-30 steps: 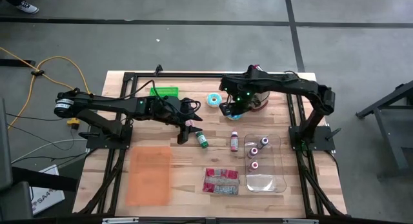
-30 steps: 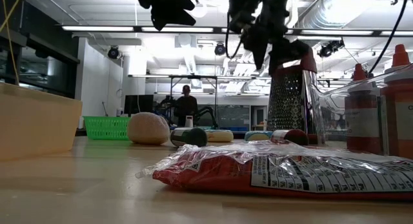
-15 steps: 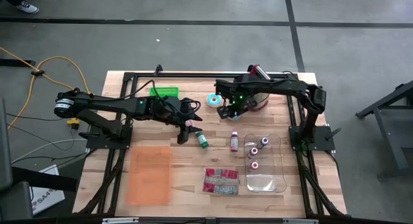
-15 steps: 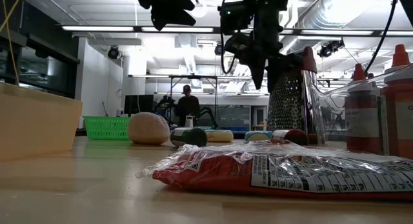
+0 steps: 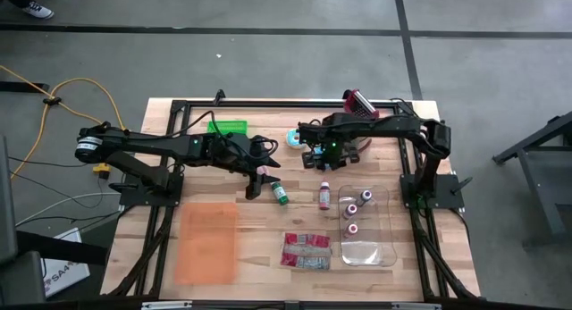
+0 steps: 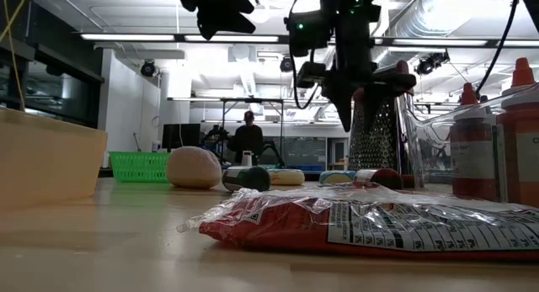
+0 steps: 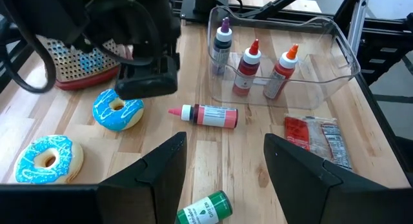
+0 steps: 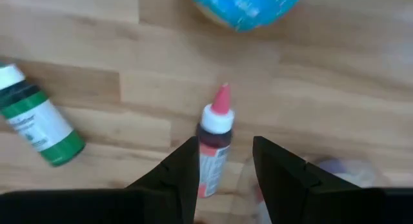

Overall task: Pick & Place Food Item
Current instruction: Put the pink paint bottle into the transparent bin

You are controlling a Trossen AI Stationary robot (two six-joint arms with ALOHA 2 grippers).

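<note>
Wooden table [image 5: 241,216] — both arms reach toward its middle. Right gripper [image 8: 222,175] hovers, fingers spread, above the red lying bottle [image 8: 210,143]; left gripper [image 7: 222,162], also parted, hangs over the green bottle [image 7: 205,211]. Blue donut [image 7: 117,112] nearby.

wooden table [image 5: 247,263], 2 donuts [image 7: 117,110], bottles [image 5: 280,195]

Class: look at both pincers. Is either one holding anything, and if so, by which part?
Nothing is held. The right pincer hangs open above the lying red bottle; the left pincer is open and empty too.
</note>
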